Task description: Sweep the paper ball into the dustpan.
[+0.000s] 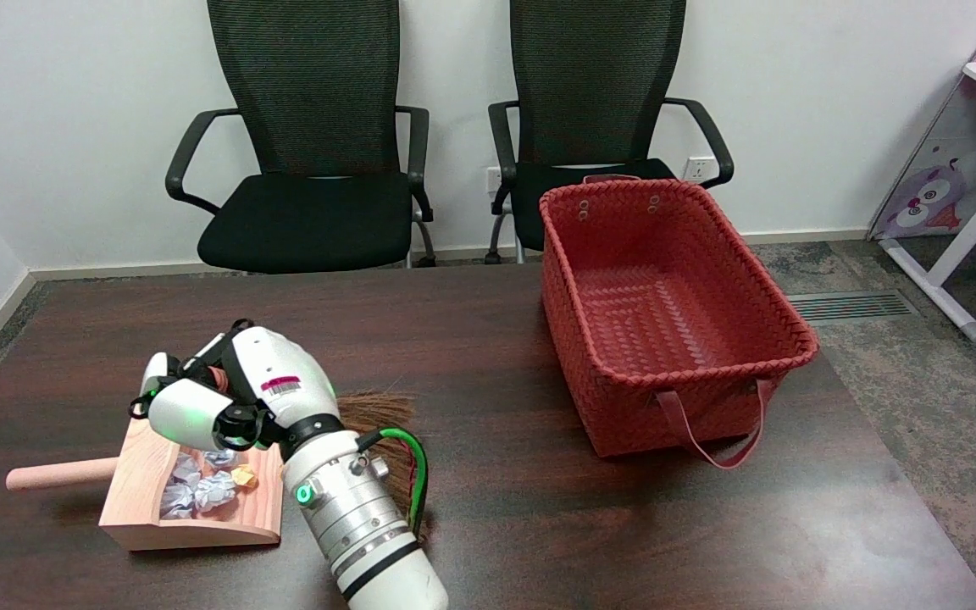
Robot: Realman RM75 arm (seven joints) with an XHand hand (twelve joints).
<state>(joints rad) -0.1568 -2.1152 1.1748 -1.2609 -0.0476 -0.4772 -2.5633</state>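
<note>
Several paper balls (200, 487) fill one dustpan (191, 529); one robot hand (225, 394) grips one broom (374, 411).

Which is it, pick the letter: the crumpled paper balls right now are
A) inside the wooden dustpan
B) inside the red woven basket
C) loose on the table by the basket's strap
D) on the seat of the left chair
A: the paper balls lie inside the wooden dustpan, just below the right hand; the red basket shows only its bare woven floor.
</note>
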